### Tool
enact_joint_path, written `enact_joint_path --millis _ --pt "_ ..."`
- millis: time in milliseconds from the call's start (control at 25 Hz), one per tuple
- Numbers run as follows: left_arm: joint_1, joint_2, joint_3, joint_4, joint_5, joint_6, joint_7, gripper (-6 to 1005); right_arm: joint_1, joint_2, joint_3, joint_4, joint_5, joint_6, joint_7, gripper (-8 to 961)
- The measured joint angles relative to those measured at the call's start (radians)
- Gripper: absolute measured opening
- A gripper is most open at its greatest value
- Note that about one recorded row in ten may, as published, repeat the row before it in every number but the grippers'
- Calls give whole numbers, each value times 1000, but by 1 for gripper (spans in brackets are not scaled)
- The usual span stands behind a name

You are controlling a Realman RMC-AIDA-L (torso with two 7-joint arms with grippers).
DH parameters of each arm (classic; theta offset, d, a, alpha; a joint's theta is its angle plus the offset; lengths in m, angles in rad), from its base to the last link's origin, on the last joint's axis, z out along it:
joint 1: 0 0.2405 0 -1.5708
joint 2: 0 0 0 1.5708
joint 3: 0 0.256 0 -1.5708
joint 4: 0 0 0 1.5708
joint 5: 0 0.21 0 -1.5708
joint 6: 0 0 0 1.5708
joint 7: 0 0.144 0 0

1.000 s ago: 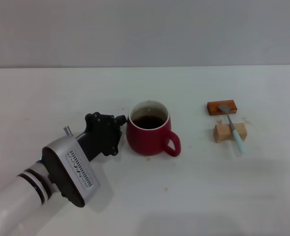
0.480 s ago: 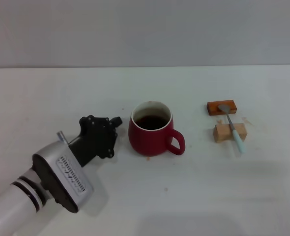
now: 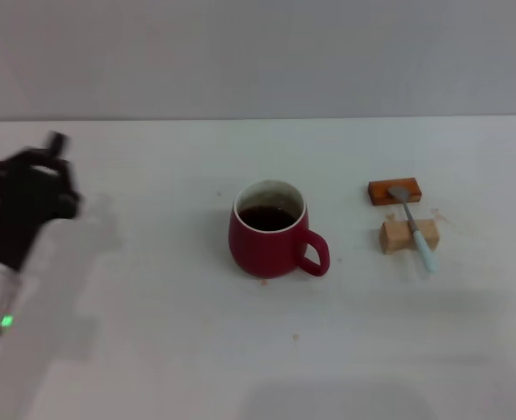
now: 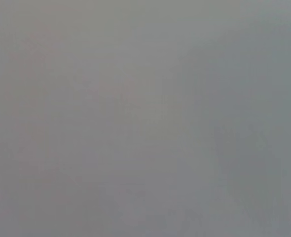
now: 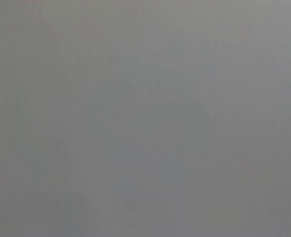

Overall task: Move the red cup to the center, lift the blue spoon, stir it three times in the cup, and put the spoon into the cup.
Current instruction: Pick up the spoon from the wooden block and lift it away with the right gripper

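Note:
The red cup (image 3: pixel 274 234) stands upright near the middle of the white table, handle toward the front right, dark liquid inside. The blue spoon (image 3: pixel 414 229) lies to its right, its grey bowl on a small orange-brown block (image 3: pixel 394 191) and its pale blue handle across a pale wooden block (image 3: pixel 408 234). My left gripper (image 3: pixel 32 179) is raised at the far left edge of the head view, well away from the cup, and it is blurred. My right gripper is out of view. Both wrist views show only plain grey.
The white table (image 3: pixel 153 350) runs to a grey wall (image 3: pixel 258 52) at the back. A few small brown specks lie on the table in front of the cup.
My left gripper has pulled away from the cup's left side, moving far left and up. The cup stays where it was half a second ago, slightly right of its place a second ago.

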Motion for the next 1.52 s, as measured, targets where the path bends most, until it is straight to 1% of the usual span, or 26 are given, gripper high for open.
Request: enact_joint_path --millis 120,160,200,240,360,600,680,800,880,920,960,1000,1040,1080,1160,1240,1400,1440,1520 --pt "37 0 -75 6 0 42 -166 147 7 1 -21 -10 0 -10 -2 688" --pt "60 0 -122 11 0 48 -233 148 8 0 -34 -11 0 -19 -2 688" --pt "60 0 -122 11 0 48 -233 149 8 0 -34 -11 0 -19 -2 689" --pt "74 -1 -149 17 0 49 -247 150 8 0 -47 -16 0 -30 -3 689" --pt "88 -5 -173 33 0 41 -243 154 9 0 -75 -23 0 -44 -4 689" --pt "96 -7 -179 50 -1 23 -258 161 12 2 -112 -33 0 -46 -5 690" --pt "98 -7 -177 52 -1 14 -265 163 14 3 -133 -34 0 -27 -5 691" --pt "96 -6 -177 59 -1 3 -267 296 16 3 -150 -32 2 -3 -4 691" --pt "94 -6 -176 64 -1 -1 -268 384 20 2 -166 -25 5 52 1 692" --pt "93 -6 -175 67 -1 -2 -268 411 20 2 -166 -25 5 52 1 692" --pt "91 -5 -176 71 -1 -4 -268 437 21 2 -173 -12 6 91 3 692" --pt "91 -5 -176 71 -1 -4 -268 464 21 2 -173 -12 6 91 3 692" --pt "90 -5 -177 72 -1 -7 -268 490 22 1 -178 1 6 132 16 692" --pt "90 -5 -178 72 -1 -12 -268 517 22 1 -178 1 6 132 16 692" --pt "87 -5 -179 72 -1 -24 -268 570 25 1 -181 8 4 179 44 693" --pt "86 -5 -180 73 -1 -26 -268 623 25 2 -185 8 4 184 45 693" --pt "85 -4 -181 74 -1 -28 -269 792 26 5 -213 6 5 205 44 747" --pt "84 -4 -181 74 -1 -29 -269 834 36 4 -238 -4 3 226 42 760" --pt "83 -4 -181 74 -1 -31 -269 834 36 4 -238 -4 3 226 42 759"
